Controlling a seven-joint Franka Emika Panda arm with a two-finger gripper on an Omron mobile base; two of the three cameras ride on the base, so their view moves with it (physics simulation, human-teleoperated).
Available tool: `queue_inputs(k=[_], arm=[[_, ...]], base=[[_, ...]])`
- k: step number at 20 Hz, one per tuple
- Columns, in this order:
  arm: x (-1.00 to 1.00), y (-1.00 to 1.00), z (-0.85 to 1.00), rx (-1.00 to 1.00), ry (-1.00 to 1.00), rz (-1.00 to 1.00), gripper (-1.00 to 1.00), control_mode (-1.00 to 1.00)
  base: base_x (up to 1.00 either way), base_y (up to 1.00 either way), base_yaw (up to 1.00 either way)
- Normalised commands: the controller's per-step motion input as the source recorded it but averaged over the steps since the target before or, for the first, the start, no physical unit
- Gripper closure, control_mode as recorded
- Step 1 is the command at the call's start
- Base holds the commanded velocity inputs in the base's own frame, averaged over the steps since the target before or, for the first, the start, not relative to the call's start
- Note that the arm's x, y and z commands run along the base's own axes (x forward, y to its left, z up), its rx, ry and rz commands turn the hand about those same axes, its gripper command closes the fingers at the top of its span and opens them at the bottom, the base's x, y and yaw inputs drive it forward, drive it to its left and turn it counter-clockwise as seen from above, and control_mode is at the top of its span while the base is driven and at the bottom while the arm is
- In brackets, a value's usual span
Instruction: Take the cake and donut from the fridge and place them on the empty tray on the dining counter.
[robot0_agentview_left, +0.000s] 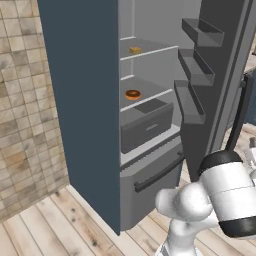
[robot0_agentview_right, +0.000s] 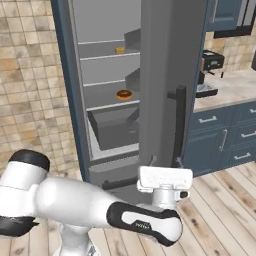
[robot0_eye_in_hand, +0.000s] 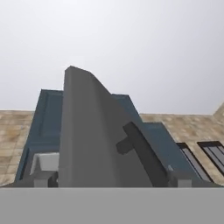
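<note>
The slate-grey fridge (robot0_agentview_left: 85, 100) stands open. On an upper shelf lies the small yellow cake (robot0_agentview_left: 135, 50) (robot0_agentview_right: 120, 50). One shelf lower rests the orange-brown donut (robot0_agentview_left: 132, 94) (robot0_agentview_right: 124, 94), above a grey drawer (robot0_agentview_left: 146, 125). My gripper (robot0_agentview_right: 165, 162) (robot0_eye_in_hand: 111, 179) is low in front of the open fridge door (robot0_agentview_right: 165, 75), below its black handle (robot0_agentview_right: 180, 125), pointing upward. Its fingertips (robot0_eye_in_hand: 43, 178) stand wide apart, open and empty. In the hand view the door edge and handle (robot0_eye_in_hand: 140, 153) rise toward the ceiling. The tray and the dining counter are out of view.
The door's inner bins (robot0_agentview_left: 192, 65) jut out at right. A wall counter (robot0_agentview_right: 235, 87) with a coffee machine (robot0_agentview_right: 210, 65) sits over blue cabinets (robot0_agentview_right: 225, 140) beyond the door. A tiled wall (robot0_agentview_left: 25, 125) flanks the fridge's left. Wooden floor (robot0_agentview_left: 50, 225) lies below.
</note>
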Motion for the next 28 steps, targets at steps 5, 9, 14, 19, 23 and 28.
queue_inputs(k=[5, 9, 14, 19, 23, 28], arm=[[-0.93, 0.55, 1.0, 0.01, 0.46, -0.15, -1.0, -1.0], [-0.73, 0.5, 1.0, -0.03, 0.39, -0.16, -1.0, -1.0], [-0.46, 0.78, 1.0, -0.1, 0.32, -0.11, -1.0, -1.0], [-0.21, 0.99, 0.76, -0.13, 0.08, -0.02, -1.0, -1.0], [0.12, 0.87, 0.0, -0.03, 0.06, -0.06, -1.0, -1.0], [0.34, 0.14, -0.29, 0.0, 0.07, -0.1, -1.0, -1.0]], base=[[0.0, 0.0, 0.0], [0.0, 0.0, 0.0], [0.0, 0.0, 0.0], [0.0, 0.0, 0.0], [0.0, 0.0, 0.0], [0.0, 0.0, 0.0]])
